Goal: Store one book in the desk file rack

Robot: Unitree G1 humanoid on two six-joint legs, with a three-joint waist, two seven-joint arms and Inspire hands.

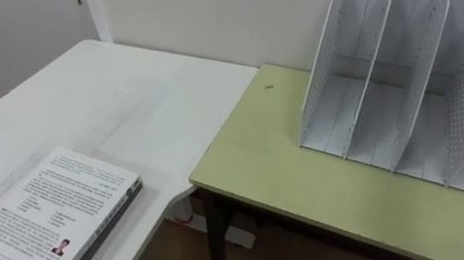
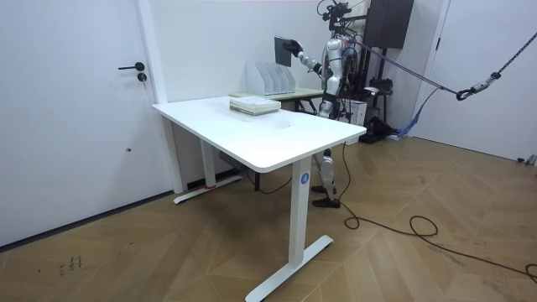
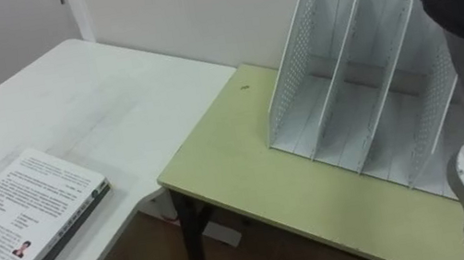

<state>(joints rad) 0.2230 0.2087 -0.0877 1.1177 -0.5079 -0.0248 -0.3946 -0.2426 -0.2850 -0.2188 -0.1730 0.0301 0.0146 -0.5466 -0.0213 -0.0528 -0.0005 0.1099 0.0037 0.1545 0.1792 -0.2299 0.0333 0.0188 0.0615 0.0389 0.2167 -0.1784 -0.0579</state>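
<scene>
A dark book [image 2: 285,52] is held upright in the raised right robot hand [image 2: 301,57], whose fingers are seen closed on its edge in the room view, above the white file rack [image 1: 395,95]. The rack is set at the back of a small green surface [image 1: 295,176], against the wall, with its open slots turned towards the robot. A second book [image 1: 42,225] is left lying flat on the adjoining white surface [image 1: 115,102], well apart from the rack. The robot is seen standing upright at the green surface.
</scene>
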